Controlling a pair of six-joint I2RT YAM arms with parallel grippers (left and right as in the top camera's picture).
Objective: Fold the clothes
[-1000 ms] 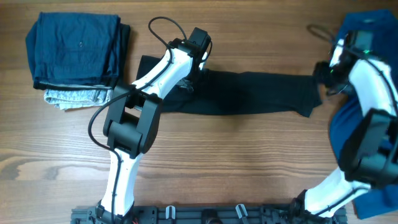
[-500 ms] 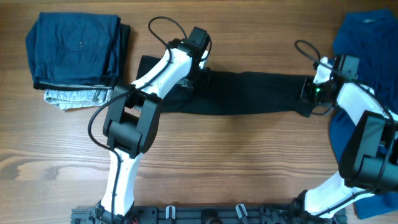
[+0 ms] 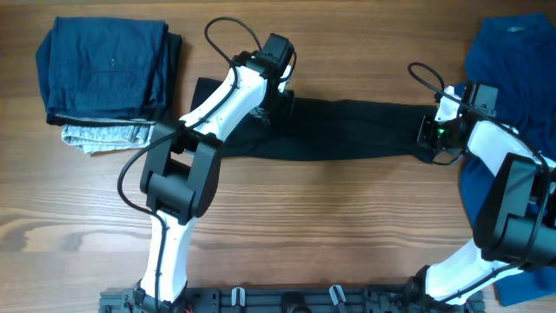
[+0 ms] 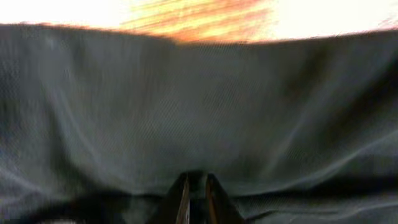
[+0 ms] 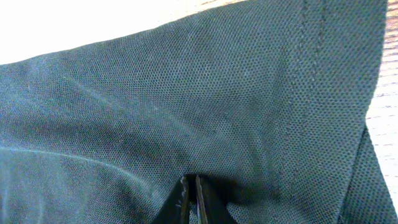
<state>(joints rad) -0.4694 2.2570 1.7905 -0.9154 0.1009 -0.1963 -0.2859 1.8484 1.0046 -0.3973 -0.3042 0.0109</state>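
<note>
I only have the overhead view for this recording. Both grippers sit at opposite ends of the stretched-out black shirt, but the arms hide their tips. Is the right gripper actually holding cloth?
Observer: Yes. The right wrist view shows the right gripper shut on a small pinch of the black shirt.
Operator: Which part of the shirt is that?
Observer: It is just beside a hemmed edge with two rows of stitching. The wooden table shows past that edge.
Operator: And the left one?
Observer: The left gripper looks shut on the cloth too, with creases running toward its tips, though that picture is blurred.
</note>
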